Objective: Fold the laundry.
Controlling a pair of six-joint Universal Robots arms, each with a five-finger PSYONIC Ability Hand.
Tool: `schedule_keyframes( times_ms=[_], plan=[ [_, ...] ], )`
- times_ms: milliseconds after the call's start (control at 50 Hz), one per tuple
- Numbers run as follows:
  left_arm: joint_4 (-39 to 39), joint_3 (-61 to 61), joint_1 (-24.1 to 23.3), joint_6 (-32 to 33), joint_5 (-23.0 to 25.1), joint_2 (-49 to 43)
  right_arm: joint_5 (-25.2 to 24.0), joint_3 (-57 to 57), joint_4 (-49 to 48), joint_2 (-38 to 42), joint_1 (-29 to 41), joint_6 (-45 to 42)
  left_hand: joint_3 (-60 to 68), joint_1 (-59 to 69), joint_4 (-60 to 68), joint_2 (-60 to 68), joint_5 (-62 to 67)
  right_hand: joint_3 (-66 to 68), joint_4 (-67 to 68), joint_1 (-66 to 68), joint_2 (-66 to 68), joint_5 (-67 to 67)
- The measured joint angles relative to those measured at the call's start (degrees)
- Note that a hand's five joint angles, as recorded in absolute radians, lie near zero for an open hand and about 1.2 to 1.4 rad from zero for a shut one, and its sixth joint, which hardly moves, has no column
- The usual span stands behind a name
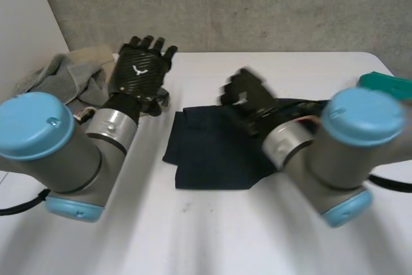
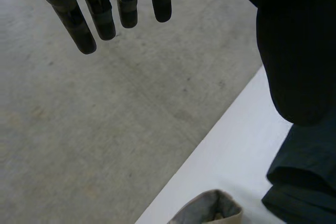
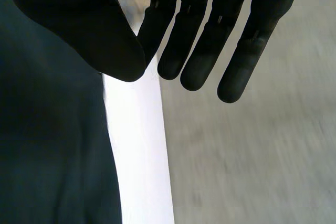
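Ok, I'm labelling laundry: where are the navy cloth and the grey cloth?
navy cloth point(image 1: 206, 156), head view, its flat middle.
grey cloth point(image 1: 64, 72), head view, top of the heap.

No legible text, label, brand or number on anything in view. Only candidates: a small white mark point(image 1: 137, 69) on the back of each hand point(image 1: 148, 56). Their shape cannot be made out as a letter, digit or sign.
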Motion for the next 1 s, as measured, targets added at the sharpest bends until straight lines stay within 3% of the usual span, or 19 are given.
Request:
schedule_keyframes(
  times_ms=[40, 80, 120, 180, 260, 360, 440, 540, 660, 800, 860, 900, 1000],
  plan=[
    [-0.05, -0.72, 0.69, -0.68, -0.09, 0.86, -0.97, -0.91, -0.92, 2.08, 1.94, 0.15, 0.00, 0.00, 0.00, 0.00, 0.00, -5.51, -5.71, -4.34, -5.21, -5.29],
    [-0.28, -1.82, 1.49, -1.45, -0.16, 1.94, 0.00, -1.80, -1.57, 3.93, 3.56, 1.28, 0.00, 0.00, 0.00, 0.00, 0.00, -28.20, -27.30, -25.69, -28.50, -27.35],
    [-0.54, -2.55, 1.83, -1.83, -0.15, 2.60, 1.97, -1.96, -1.75, 4.24, 4.04, 3.14, 0.00, 0.00, 0.00, 0.00, 0.00, -42.29, -42.62, -39.81, -42.67, -42.44],
    [-1.23, -3.69, 2.16, -2.37, -0.10, 3.49, 6.12, -1.22, -1.53, 2.13, 2.80, 9.43, 0.00, 0.00, 0.00, 0.00, 0.00, -50.37, -51.08, -46.70, -49.13, -51.45],
    [-2.22, -4.59, 2.17, -3.09, 0.07, 4.26, 9.37, 1.60, 0.05, -3.92, -3.64, 21.51, 0.00, 0.00, 0.00, 0.00, 0.00, -51.12, -51.63, -46.72, -49.44, -52.50],
    [-2.81, -4.79, 1.71, -5.09, 0.29, 4.70, 6.24, 7.24, 6.52, -11.91, -18.19, 36.72, 0.00, 0.00, 0.00, 0.00, 0.00, -51.11, -51.63, -46.72, -49.44, -52.43],
    [-2.89, -4.79, 1.19, -7.07, 0.33, 4.73, 0.76, 11.26, 11.34, -14.58, -28.05, 40.21, 0.00, 0.00, 0.00, 0.00, 0.00, -50.97, -51.48, -46.68, -49.42, -51.72],
    [-2.86, -4.78, 0.48, -8.83, 0.34, 4.37, -8.20, 16.23, 13.98, -14.21, -37.17, 34.48, 0.00, 0.00, 0.00, 0.00, 0.00, -50.96, -51.46, -46.52, -49.30, -49.55],
    [-2.83, -4.78, 0.22, -9.25, 0.35, 3.87, -14.39, 18.95, 13.36, -9.90, -40.83, 26.15, 0.00, 0.00, 0.00, 0.00, 0.00, -50.85, -51.02, -46.52, -49.30, -48.94],
    [-2.82, -4.76, 0.21, -9.19, 0.40, 3.44, -15.40, 18.34, 10.25, -5.08, -40.54, 23.87, 0.00, 0.00, 0.00, 0.00, 0.00, -41.95, -42.36, -38.22, -42.29, -41.03],
    [-2.82, -4.77, 0.12, -9.19, 0.41, 3.28, -14.78, 17.77, 7.81, -3.71, -40.28, 23.97, 0.00, 0.00, 0.00, 0.00, 0.00, -9.61, -11.04, -8.25, -8.50, -10.76],
    [-2.82, -4.77, -0.03, -9.18, 0.39, 3.23, -13.74, 17.44, 6.22, -3.25, -40.24, 24.04, 0.00, 0.00, 0.00, 0.00, 0.00, -2.15, -2.56, -3.56, -1.02, -3.59],
    [-2.82, -4.78, -0.59, -9.19, 0.34, 3.16, -7.32, 16.64, 3.47, -3.87, -40.23, 22.51, 0.00, 0.00, 0.00, 0.00, 0.00, -0.37, -0.24, -3.32, -0.51, -2.15]
  ],
)
